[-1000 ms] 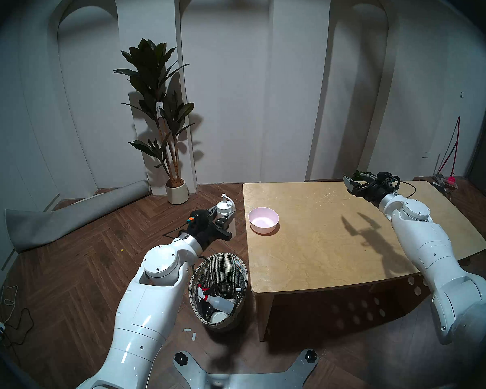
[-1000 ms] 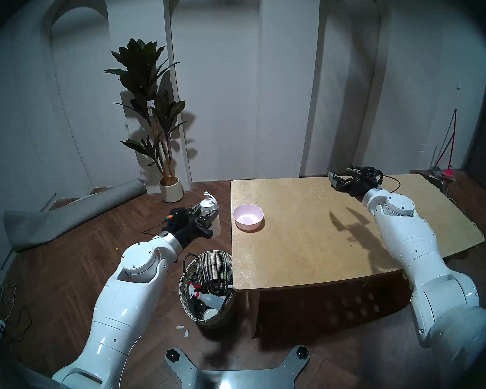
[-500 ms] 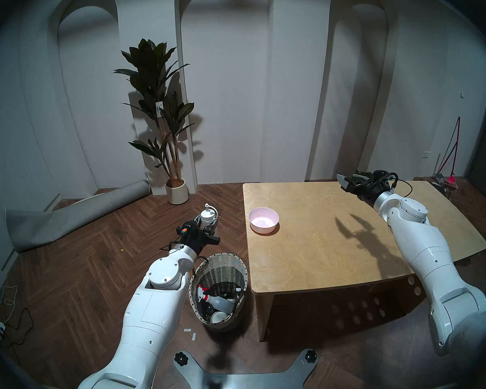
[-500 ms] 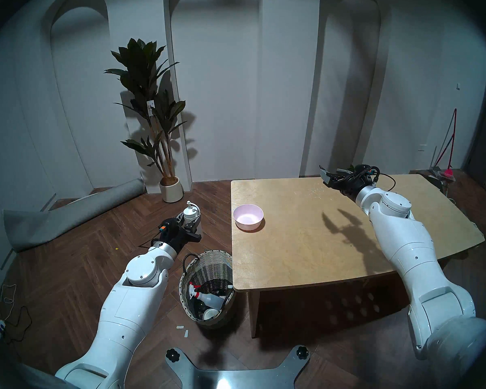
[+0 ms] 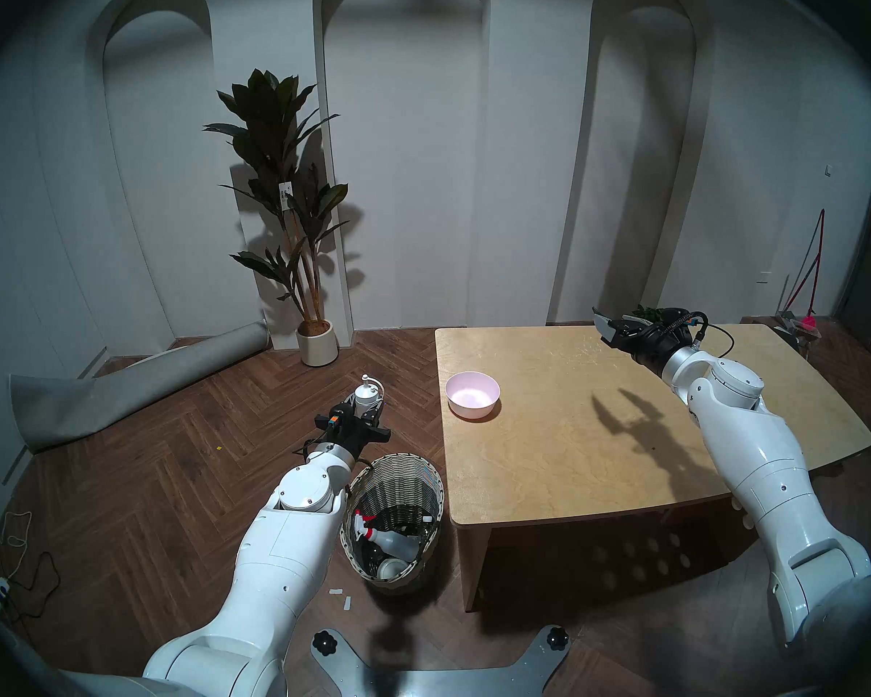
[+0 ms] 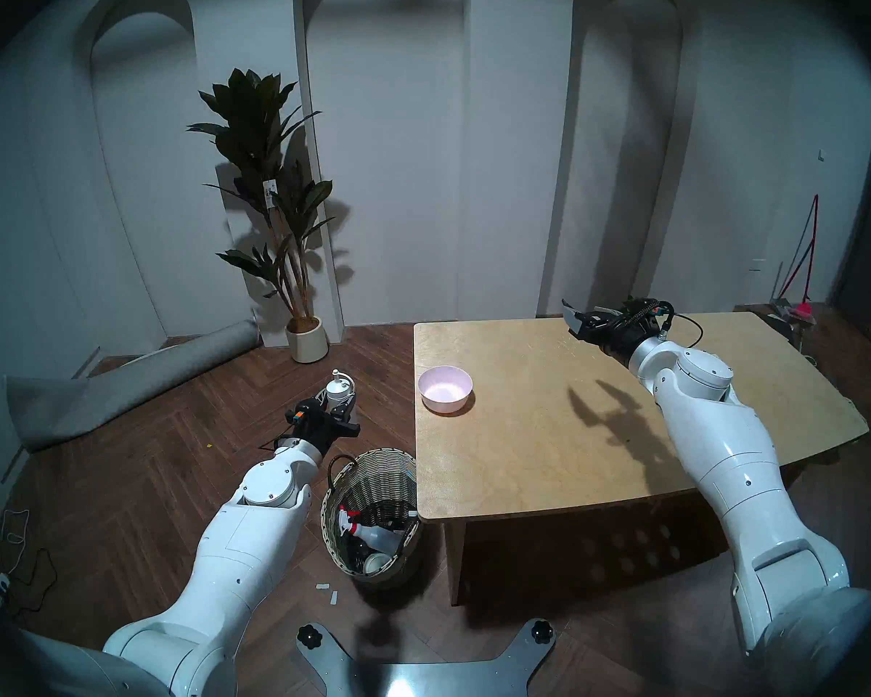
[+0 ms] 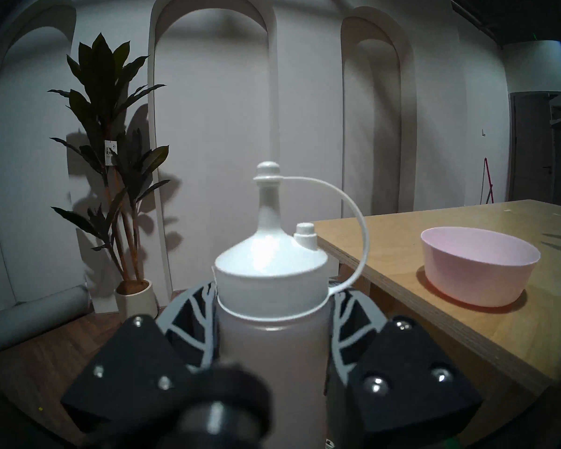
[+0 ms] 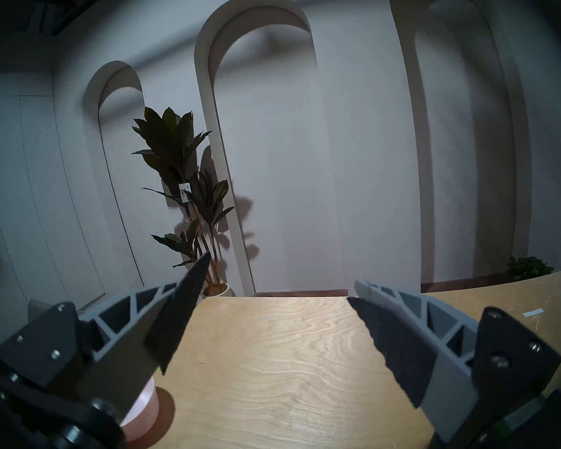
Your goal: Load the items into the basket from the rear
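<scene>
My left gripper [image 5: 370,413] is shut on a small white squeeze bottle [image 5: 367,398] and holds it upright over the floor, behind the wicker basket [image 5: 398,485] and left of the table. In the left wrist view the fingers [image 7: 193,312] press both sides of the bottle [image 7: 269,273]. A translucent spray bottle [image 5: 396,540] with a red-and-white trigger lies in the basket. The pale pink bowl [image 5: 472,394] stands on the table's left part; it also shows in the left wrist view [image 7: 476,270]. My right gripper [image 5: 614,325] is open and empty above the table's far edge [image 8: 277,286].
The wooden table [image 5: 574,454] stands right of the basket. A potted plant in a cream pot [image 5: 317,344] and a rolled grey mat [image 5: 137,389] lie at the back left. Cables [image 5: 16,550] trail on the floor at the left. A red broom [image 5: 813,278] leans at the far right.
My left gripper has drawn back and to the left with the bottle, away from the table edge and nearer the basket's rear. My right gripper has moved left along the table's far edge.
</scene>
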Robot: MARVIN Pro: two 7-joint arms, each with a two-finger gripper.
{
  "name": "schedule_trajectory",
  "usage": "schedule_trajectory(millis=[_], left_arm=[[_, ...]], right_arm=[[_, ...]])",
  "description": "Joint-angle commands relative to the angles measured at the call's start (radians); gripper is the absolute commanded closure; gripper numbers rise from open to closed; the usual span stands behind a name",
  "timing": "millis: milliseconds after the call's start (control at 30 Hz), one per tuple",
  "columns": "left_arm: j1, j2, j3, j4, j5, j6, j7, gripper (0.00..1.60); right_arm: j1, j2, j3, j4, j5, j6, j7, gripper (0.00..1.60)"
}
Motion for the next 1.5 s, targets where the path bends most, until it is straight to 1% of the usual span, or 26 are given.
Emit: schedule_trajectory(millis=[0,100,167,200,267,300,333,367,400,433,467,500,533,600,800,867,933,967,1000,1067,1133,1300,1467], left_arm=[[-0.102,-0.007,-0.001,0.082,0.007,-0.078,0.009,1.6],[-0.121,-0.011,0.0,0.126,0.011,-0.105,0.012,1.6],[-0.131,-0.013,0.0,0.15,0.014,-0.12,0.014,1.6],[-0.138,-0.014,0.0,0.165,0.015,-0.13,0.014,1.6],[-0.151,-0.014,0.003,0.19,0.02,-0.14,0.013,1.6],[-0.166,-0.016,0.005,0.22,0.031,-0.146,0.024,1.6],[-0.173,-0.018,0.004,0.233,0.029,-0.149,0.024,1.46],[-0.18,-0.018,0.004,0.249,0.032,-0.157,0.028,1.24],[-0.186,-0.018,0.005,0.261,0.034,-0.164,0.029,0.95],[-0.194,-0.019,0.005,0.276,0.035,-0.17,0.03,0.95],[-0.183,-0.018,0.003,0.265,0.037,-0.169,0.031,0.56],[-0.205,-0.018,0.006,0.3,0.04,-0.178,0.032,0.36],[-0.21,-0.019,0.007,0.311,0.042,-0.183,0.034,0.15],[-0.22,-0.02,0.007,0.332,0.044,-0.194,0.036,0.0],[-0.246,-0.02,0.015,0.384,0.056,-0.225,0.037,0.0],[-0.248,-0.019,0.023,0.4,0.065,-0.241,0.037,0.0],[-0.241,-0.018,0.028,0.397,0.074,-0.259,0.045,0.0],[-0.228,-0.018,0.021,0.38,0.063,-0.272,0.041,0.0],[-0.228,-0.018,0.021,0.38,0.063,-0.272,0.041,0.0],[-0.192,-0.011,0.017,0.323,0.065,-0.301,0.053,0.0],[-0.174,-0.007,0.006,0.293,0.056,-0.319,0.059,0.0],[-0.128,0.008,-0.019,0.225,0.044,-0.357,0.078,0.0],[-0.085,0.023,-0.038,0.157,0.033,-0.389,0.089,0.0]], right_arm=[[-0.044,0.006,0.027,-0.118,0.007,0.012,-0.049,0.0],[-0.071,0.006,0.038,-0.166,0.009,0.028,-0.083,0.0],[-0.074,0.003,0.041,-0.174,0.01,0.033,-0.096,0.0],[-0.091,0.005,0.048,-0.204,0.011,0.044,-0.116,0.0],[-0.099,0.006,0.051,-0.221,0.008,0.053,-0.137,0.0],[-0.107,0.003,0.055,-0.239,0.009,0.063,-0.156,0.0],[-0.117,0.004,0.059,-0.258,0.01,0.071,-0.17,0.0],[-0.125,0.003,0.063,-0.274,0.012,0.078,-0.184,0.0],[-0.124,0.001,0.063,-0.275,0.012,0.081,-0.189,0.0],[-0.133,0.001,0.067,-0.292,0.013,0.089,-0.204,0.0],[-0.124,-0.001,0.063,-0.279,0.012,0.087,-0.201,0.0],[-0.137,0.005,0.065,-0.306,0.007,0.1,-0.22,0.0],[-0.139,0.004,0.065,-0.312,0.006,0.103,-0.228,0.0],[-0.144,0.003,0.067,-0.323,0.009,0.113,-0.244,0.0],[-0.152,0.002,0.071,-0.35,0.01,0.135,-0.28,0.0],[-0.154,0.003,0.071,-0.359,0.013,0.154,-0.294,0.0],[-0.154,0.001,0.067,-0.37,0.019,0.182,-0.31,0.0],[-0.155,-0.005,0.061,-0.38,0.024,0.21,-0.328,0.0],[-0.155,-0.005,0.061,-0.38,0.024,0.21,-0.328,0.0],[-0.159,-0.024,0.033,-0.407,0.008,0.256,-0.392,0.0],[-0.154,-0.053,0.014,-0.402,0.018,0.293,-0.429,0.0],[-0.137,-0.116,-0.045,-0.417,0.035,0.353,-0.495,0.0],[-0.12,-0.171,-0.094,-0.432,0.047,0.392,-0.556,0.0]])
